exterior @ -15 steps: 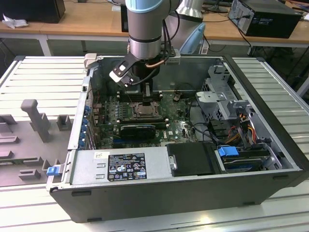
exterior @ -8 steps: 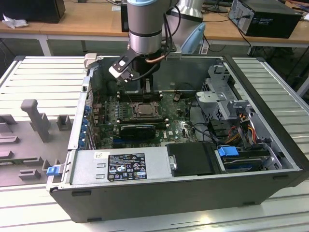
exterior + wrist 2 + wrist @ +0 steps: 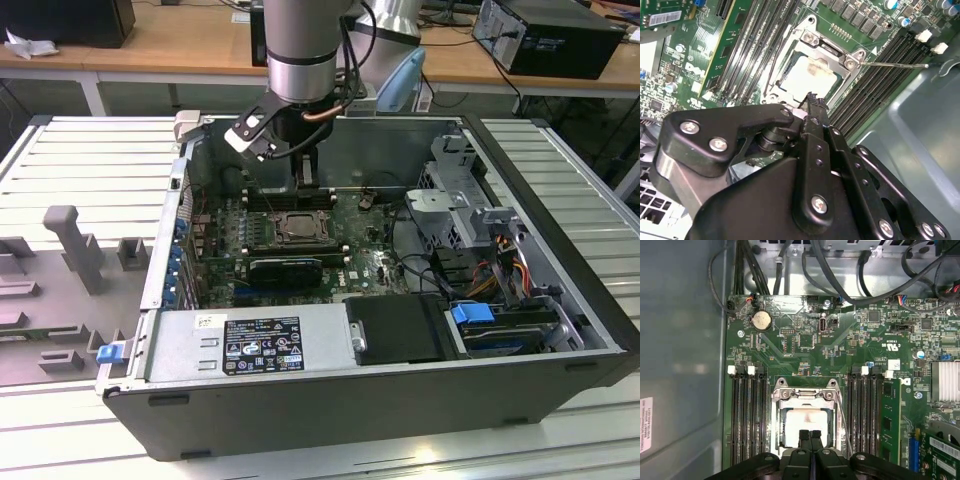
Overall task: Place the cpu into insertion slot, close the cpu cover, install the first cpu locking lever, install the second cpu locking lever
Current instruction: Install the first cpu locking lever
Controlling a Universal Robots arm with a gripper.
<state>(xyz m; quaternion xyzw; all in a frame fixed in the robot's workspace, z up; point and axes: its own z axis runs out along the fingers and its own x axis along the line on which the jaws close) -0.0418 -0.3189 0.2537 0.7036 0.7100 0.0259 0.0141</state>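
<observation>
Cpu seated in insertion slot, cpu cover looks down. Lever looks unlatched. Pincer closed, empty, at the cover edge.

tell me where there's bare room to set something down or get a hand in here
Bare: the slatted table on the exterior view's right of the case, and the flat top of the power supply along the case wall. Crowded: around the cpu, between memory slots, where the tool sits, and the cables by the drive cage.
</observation>
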